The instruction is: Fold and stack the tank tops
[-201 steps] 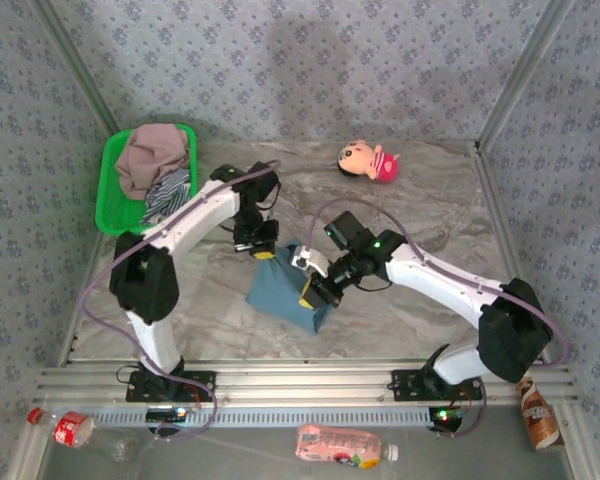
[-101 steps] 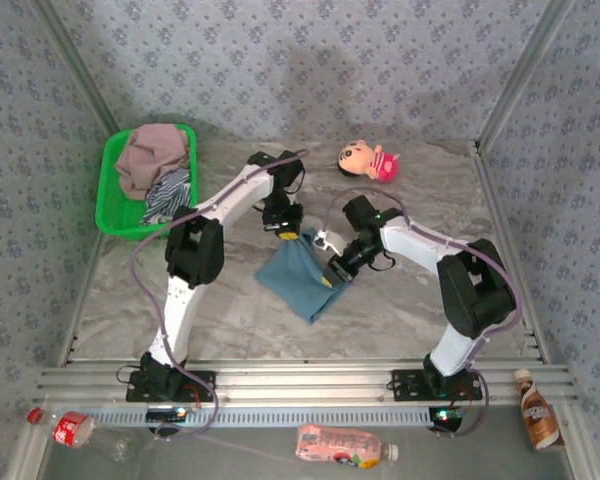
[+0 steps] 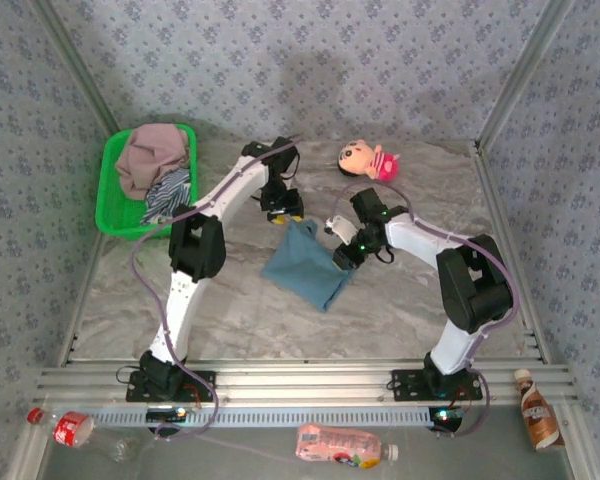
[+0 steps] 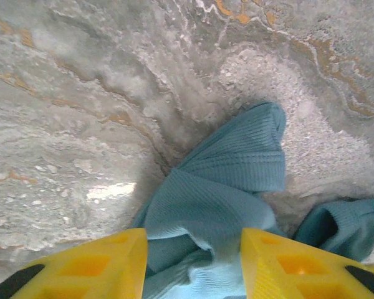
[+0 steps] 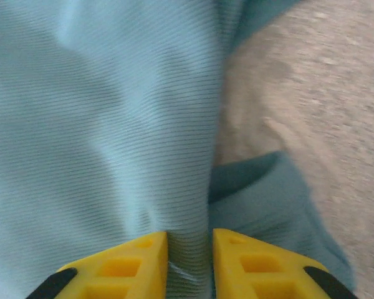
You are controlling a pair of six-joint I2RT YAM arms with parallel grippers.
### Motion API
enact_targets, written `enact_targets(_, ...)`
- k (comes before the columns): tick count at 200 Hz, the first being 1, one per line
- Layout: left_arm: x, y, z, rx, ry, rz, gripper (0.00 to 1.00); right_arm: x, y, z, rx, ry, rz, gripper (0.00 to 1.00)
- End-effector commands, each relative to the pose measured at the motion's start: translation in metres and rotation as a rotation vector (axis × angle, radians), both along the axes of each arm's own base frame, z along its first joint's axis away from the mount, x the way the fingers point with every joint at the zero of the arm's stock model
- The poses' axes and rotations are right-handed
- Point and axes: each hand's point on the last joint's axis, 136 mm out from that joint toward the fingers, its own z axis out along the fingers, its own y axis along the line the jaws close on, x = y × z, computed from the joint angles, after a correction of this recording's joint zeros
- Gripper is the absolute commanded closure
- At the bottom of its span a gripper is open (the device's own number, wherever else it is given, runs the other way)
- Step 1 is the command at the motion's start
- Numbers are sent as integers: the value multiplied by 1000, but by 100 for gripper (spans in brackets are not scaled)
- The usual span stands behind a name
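Opening over the teal tank top (image 3: 305, 268), the right gripper (image 5: 190, 246) has its yellow fingers (image 5: 131, 261) slightly apart, and the ribbed cloth shows in the narrow gap between them. Creases in the fabric run toward that gap. More of the top spreads ahead of the fingers and to their left, while a darker hem edge curls just to their right over the marble-patterned table (image 3: 430, 300).

The left gripper (image 4: 193, 249) stands with its jaws well apart. A bunched part of the same top lies loosely between them and runs on ahead as a rolled, rounded lobe, with bare table to the left of it.

From above, the two grippers sit at the far corners of the crumpled top, one at each side. Beyond the left gripper and off to its left is a green basket (image 3: 108, 190) holding the mauve-pink tank top (image 3: 150, 155) and the striped tank top (image 3: 168, 195). A pink plush doll (image 3: 368, 160) lies beyond the right gripper.
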Motion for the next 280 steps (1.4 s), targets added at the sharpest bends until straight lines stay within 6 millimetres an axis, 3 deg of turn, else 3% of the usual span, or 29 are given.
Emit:
enact_targets(1,4,10,24,29,-70,-11,54,31,-24,-1,-103,-130,-108,68)
enact_targets(29,-2,19,32,48,-93,-6,49,50,-34,5,-150,-204,-153,68)
enact_targets(51,-11,19,32,29,-90,-12,46,46,-27,23,-88,-218,-152,67)
enact_targets(74,-15,18,17,19,-67,-36,46,23,-13,40,51,-200,-115,61)
enact_targets(106,-7,8,1,-7,-60,-43,46,-24,1,32,73,-146,-27,54)
enact_targets(124,3,6,-4,0,-64,-47,46,-34,6,23,27,-196,16,51)
enact_targets(163,20,-2,-11,-4,-85,-42,45,-15,0,5,-108,-236,44,49)
enact_targets(187,15,-5,-27,15,-46,-73,46,-4,-14,-10,-229,-220,37,50)
enact_targets(209,7,-2,-41,63,-22,-116,50,16,-24,-11,-262,-267,-31,53)
enact_targets(232,1,17,-54,196,-16,-166,59,22,-31,-21,-328,-241,-60,56)
enact_targets(252,0,41,-58,338,-38,-186,60,18,-43,-27,-394,-204,-99,56)
enact_targets(280,5,59,-54,444,-78,-186,60,24,-48,-10,-349,-216,-161,54)
